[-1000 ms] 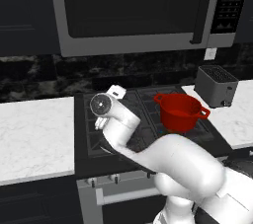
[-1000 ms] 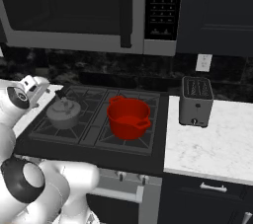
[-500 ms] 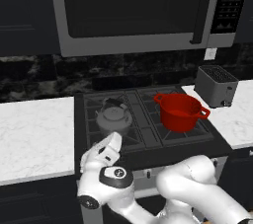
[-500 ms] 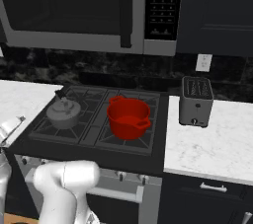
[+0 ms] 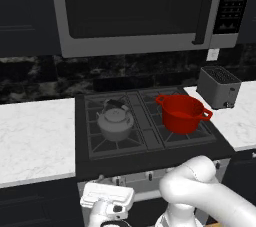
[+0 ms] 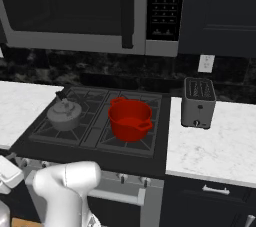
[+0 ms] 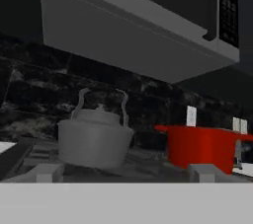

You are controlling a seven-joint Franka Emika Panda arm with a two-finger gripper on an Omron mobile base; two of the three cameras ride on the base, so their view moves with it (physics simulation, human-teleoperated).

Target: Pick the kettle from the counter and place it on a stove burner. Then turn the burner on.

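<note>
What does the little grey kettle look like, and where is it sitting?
The kettle is squat, round and dull grey, like plain metal. It has a flat lid with a small knob, an arched wire handle standing up over it, and a short spout pointing toward the back wall. It stands upright on the stove burner on the left side of the cooktop, resting on the black grate bars. The red pot sits on the next burner, apart from it. Nothing else touches the kettle.

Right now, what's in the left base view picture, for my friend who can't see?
A grey kettle sits on the left stove burner, beside a red pot on the right one. White counter lies on both sides, with a toaster at right.
</note>
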